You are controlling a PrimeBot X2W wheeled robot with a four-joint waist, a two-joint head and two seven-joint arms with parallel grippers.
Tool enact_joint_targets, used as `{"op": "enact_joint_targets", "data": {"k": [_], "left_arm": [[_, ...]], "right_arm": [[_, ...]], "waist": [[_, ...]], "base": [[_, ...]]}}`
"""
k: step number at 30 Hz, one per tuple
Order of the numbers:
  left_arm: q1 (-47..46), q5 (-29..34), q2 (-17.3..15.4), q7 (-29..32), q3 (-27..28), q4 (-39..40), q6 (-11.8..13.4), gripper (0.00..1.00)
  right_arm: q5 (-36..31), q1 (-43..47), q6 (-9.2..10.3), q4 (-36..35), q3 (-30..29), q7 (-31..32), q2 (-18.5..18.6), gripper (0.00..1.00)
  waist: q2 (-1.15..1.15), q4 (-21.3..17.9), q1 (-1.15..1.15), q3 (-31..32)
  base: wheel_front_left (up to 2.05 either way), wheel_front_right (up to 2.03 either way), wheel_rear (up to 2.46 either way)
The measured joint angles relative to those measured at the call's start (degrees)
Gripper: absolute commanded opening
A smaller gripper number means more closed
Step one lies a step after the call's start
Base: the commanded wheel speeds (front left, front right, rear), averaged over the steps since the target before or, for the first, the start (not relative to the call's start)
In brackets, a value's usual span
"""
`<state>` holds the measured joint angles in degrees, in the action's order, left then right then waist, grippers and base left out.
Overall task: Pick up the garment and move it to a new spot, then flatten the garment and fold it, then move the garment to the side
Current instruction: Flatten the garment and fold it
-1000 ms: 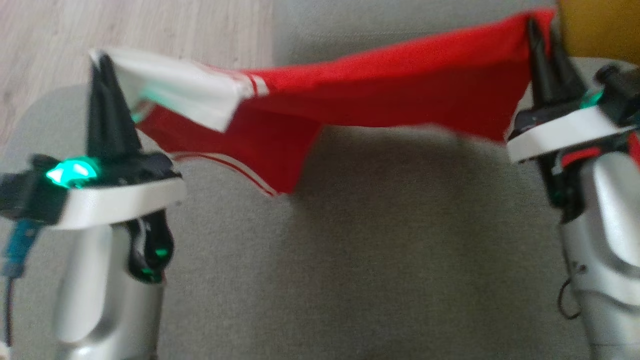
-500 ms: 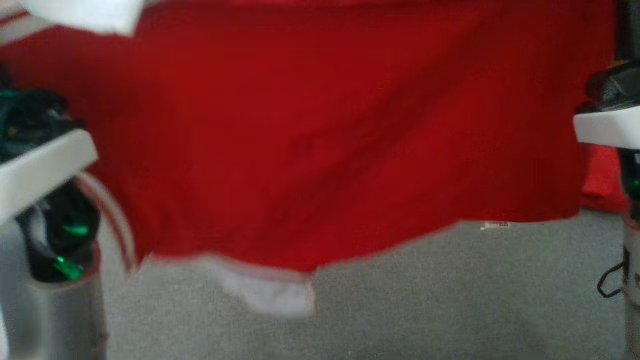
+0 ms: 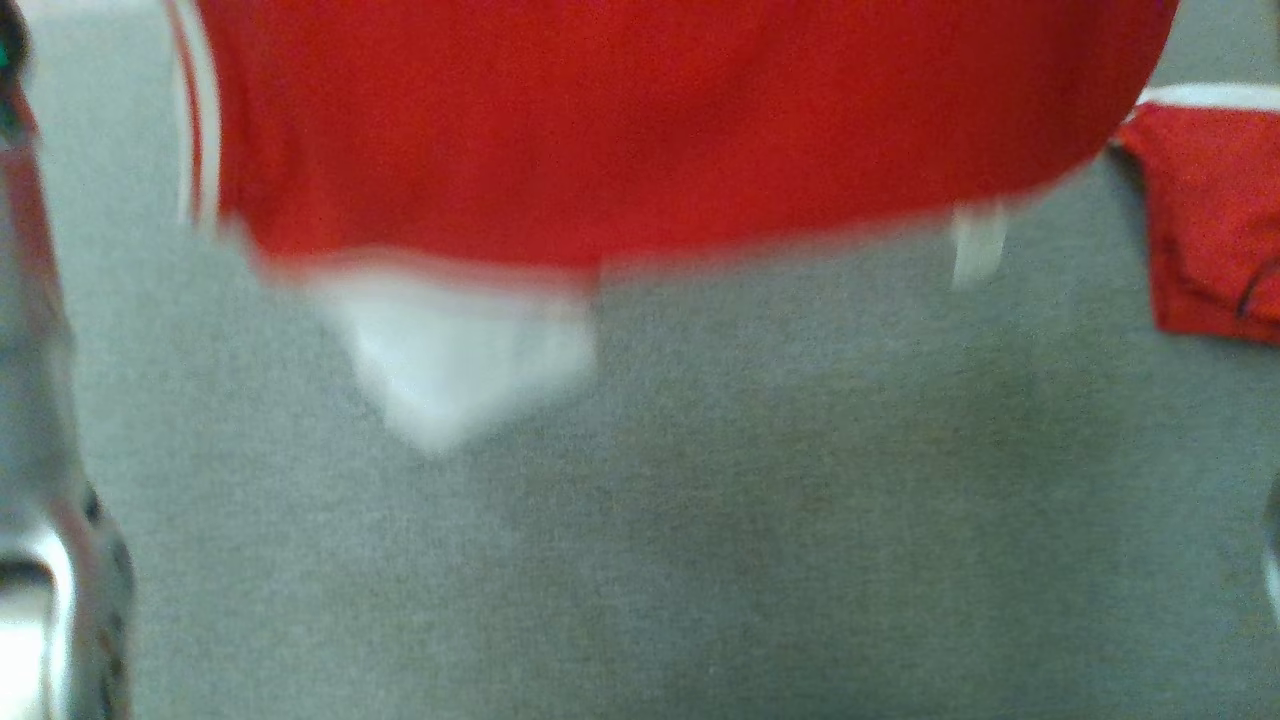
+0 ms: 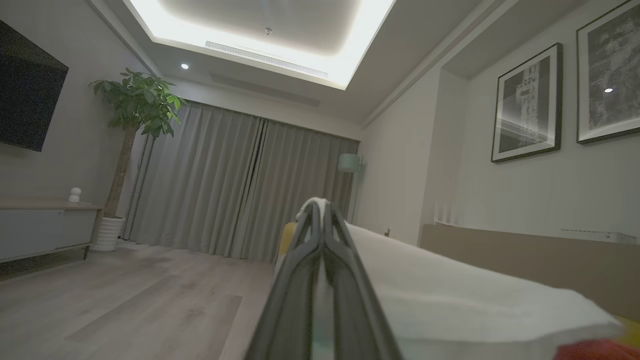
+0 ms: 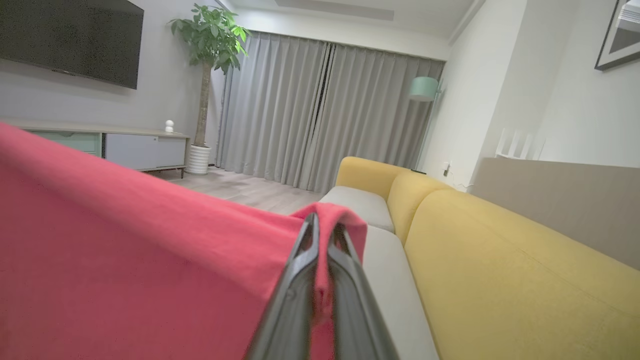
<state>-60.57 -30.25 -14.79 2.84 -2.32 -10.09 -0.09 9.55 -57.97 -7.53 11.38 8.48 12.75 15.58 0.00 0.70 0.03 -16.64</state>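
Observation:
The garment (image 3: 640,120) is red with white trim and a white sleeve; it hangs blurred across the top of the head view above the grey seat (image 3: 700,520). A white sleeve tip (image 3: 450,350) dangles at its lower left. In the left wrist view my left gripper (image 4: 318,210) is shut on the white part of the garment (image 4: 450,300). In the right wrist view my right gripper (image 5: 325,222) is shut on a red fold of the garment (image 5: 125,250), which stretches away to the left. My left forearm (image 3: 40,450) shows pale at the head view's left edge.
A second red piece of cloth (image 3: 1210,220) lies on the grey seat at the right. A yellow sofa back (image 5: 500,270) runs along the right of the right wrist view. Wooden floor (image 4: 125,300), curtains and a potted plant (image 4: 135,105) lie beyond.
The garment has risen from stretched low between the grippers to hanging high across the view's top. Both grippers have left the head view upward. The picture is motion-blurred.

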Motion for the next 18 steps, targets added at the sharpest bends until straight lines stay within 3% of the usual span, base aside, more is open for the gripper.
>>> {"op": "enact_joint_targets", "data": {"k": [4,8,13,18], "left_arm": [[-12.0,1.9,-0.5,-4.9,-0.1,-12.5,-1.5,0.0],[-20.6,2.0,-0.2,-10.0,-0.1,-22.0,-3.0,0.0],[-21.2,2.0,1.2,-13.9,-2.0,-29.8,-5.4,0.0],[-14.0,1.0,4.4,-15.8,-4.2,-34.3,-6.5,0.0]], "right_arm": [[-3.6,-14.1,0.0,14.0,0.2,-7.7,-0.2,0.0],[-8.5,-22.0,-0.01,24.1,-1.6,-16.5,-1.2,0.0],[-10.8,-22.3,-0.01,34.3,-2.2,-21.6,-2.5,0.0],[-10.3,-17.8,-0.01,42.7,-1.2,-22.9,-2.4,0.0]], "waist": [[0.0,0.7,0.01,-5.1],[0.0,1.8,0.01,-8.3],[0.0,3.6,-0.02,-9.4],[0.0,4.7,-0.02,-8.9]], "base": [[0.0,0.0,0.0],[0.0,0.0,0.0],[0.0,0.0,0.0],[0.0,0.0,0.0]]}}
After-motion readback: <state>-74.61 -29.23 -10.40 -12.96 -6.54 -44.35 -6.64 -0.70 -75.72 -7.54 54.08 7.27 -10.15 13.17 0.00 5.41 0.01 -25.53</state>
